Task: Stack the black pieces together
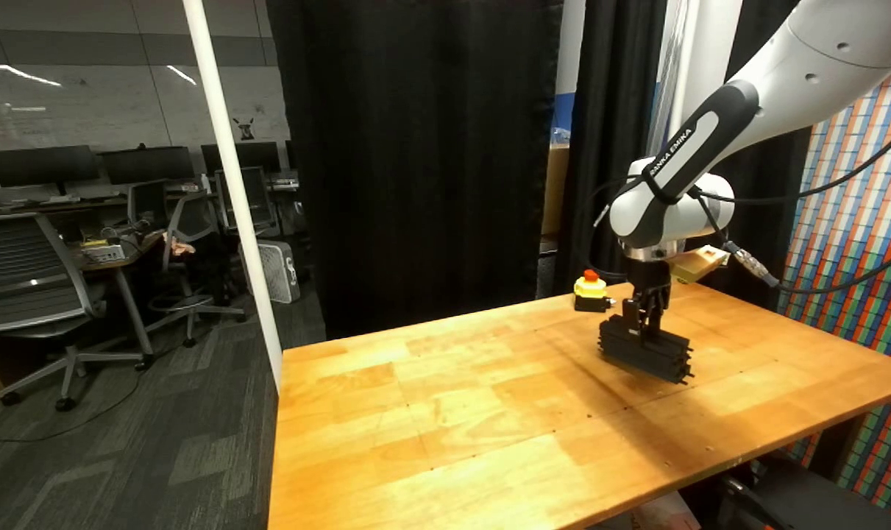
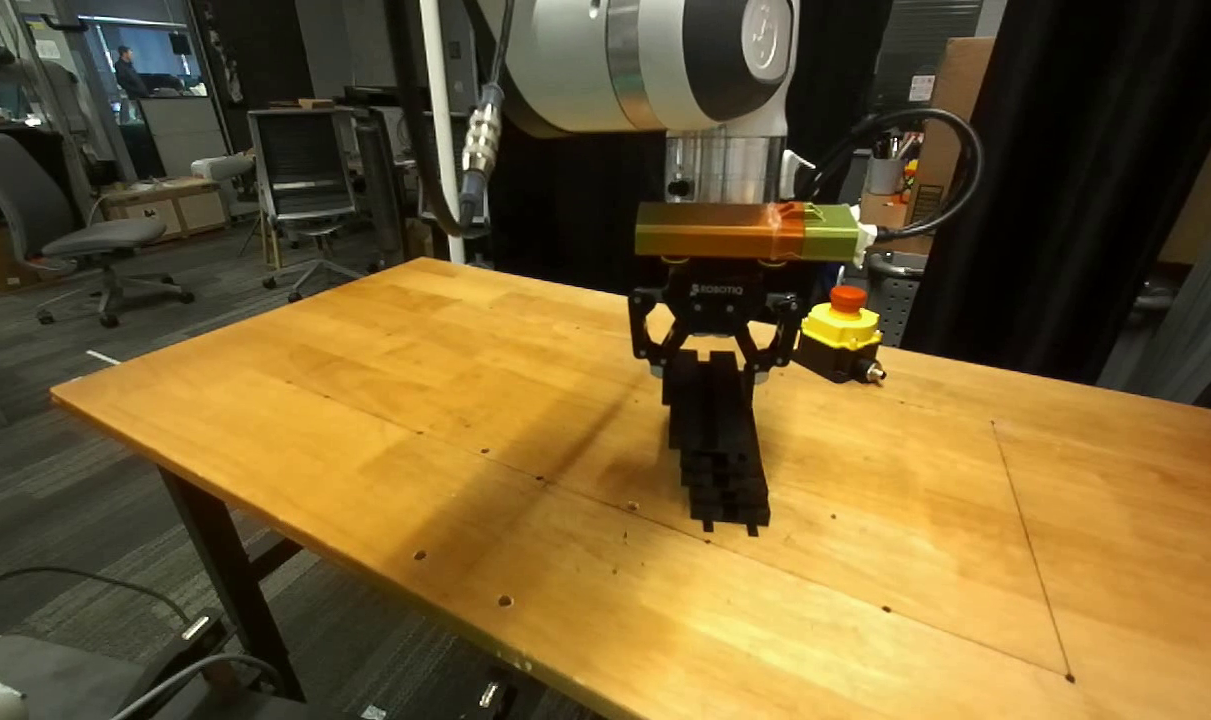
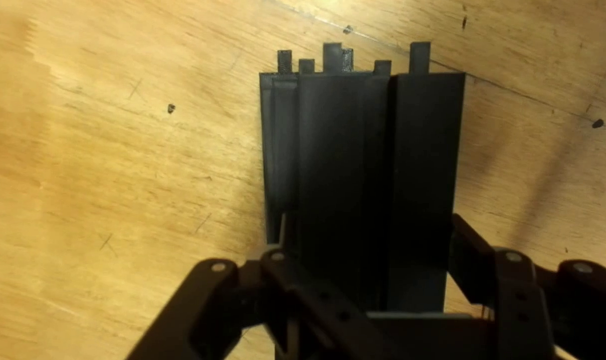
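The wrist view showed the black pieces stacked on the table, darkening to a blur where the gripper hid one end. Its fingers stood apart, astride the upper ones; whether they pinched, I could not tell. In both exterior views the arm ran out of frame.

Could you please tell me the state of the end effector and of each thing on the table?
Black pieces: stacked in layers, edges not quite flush.
End effector: pointing down, jaws apart and straddling the upper pieces; whether clamped, I cannot tell.
Red-and-yellow button: standing upright; pressed or not, I cannot tell.
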{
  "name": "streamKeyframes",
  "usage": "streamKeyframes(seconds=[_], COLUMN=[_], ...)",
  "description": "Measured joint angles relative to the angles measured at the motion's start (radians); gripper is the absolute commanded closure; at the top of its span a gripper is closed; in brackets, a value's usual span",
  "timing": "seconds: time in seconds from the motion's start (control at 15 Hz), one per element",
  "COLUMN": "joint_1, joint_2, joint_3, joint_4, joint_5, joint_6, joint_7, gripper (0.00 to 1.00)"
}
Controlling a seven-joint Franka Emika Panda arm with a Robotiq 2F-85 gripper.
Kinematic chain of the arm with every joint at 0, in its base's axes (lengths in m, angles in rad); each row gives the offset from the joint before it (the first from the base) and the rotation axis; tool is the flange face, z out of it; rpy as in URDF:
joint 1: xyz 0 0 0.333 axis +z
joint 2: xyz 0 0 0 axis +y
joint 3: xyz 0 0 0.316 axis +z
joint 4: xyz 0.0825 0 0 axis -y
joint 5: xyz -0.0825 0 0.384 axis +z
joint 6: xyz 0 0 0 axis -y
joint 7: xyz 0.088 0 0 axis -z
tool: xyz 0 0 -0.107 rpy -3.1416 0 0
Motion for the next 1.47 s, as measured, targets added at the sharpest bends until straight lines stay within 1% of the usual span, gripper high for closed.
streamKeyframes(seconds=[0.33,0.87,0.93,1.07,1.13,1.47], joint_1=[-0.013,-0.014,-0.014,-0.014,-0.014,-0.015], joint_2=[0.01,0.03,0.033,0.038,0.041,0.046], joint_3=[0.0,0.0,0.0,0.0,0.0,0.0], joint_4=[0.004,0.022,0.024,0.029,0.031,0.039], joint_5=[0.014,0.019,0.019,0.023,0.026,0.031], joint_6=[0.014,0.015,0.015,0.014,0.014,0.013], joint_7=[-0.022,-0.038,-0.038,-0.039,-0.039,-0.036], gripper=[0.55,0.55,0.11,0.03,0.0,0.0])
